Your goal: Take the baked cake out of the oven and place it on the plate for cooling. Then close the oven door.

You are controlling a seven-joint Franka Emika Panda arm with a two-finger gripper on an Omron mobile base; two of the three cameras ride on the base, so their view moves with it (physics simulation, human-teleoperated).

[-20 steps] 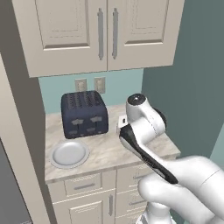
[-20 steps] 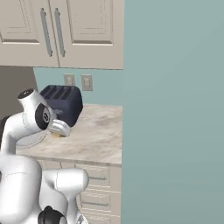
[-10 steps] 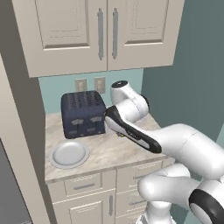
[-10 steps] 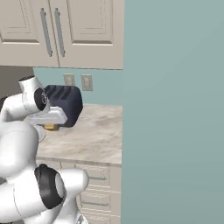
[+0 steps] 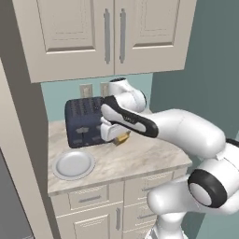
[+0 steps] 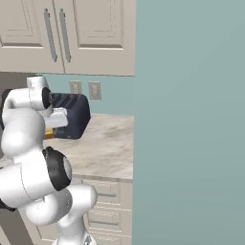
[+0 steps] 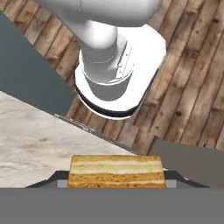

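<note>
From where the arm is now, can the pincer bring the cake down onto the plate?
Probably yes. The pincer holds the cake over the counter, just right of the plate, which lies bare in front of the toaster. Nothing stands between them.

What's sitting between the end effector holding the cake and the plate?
In the left base view, bare marbled countertop separates the end effector, gripping layered golden cake, from the round pale plate.

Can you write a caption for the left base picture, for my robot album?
The gripper carries a layered cake slice over the counter, in front of the toaster, near the plate.
</note>
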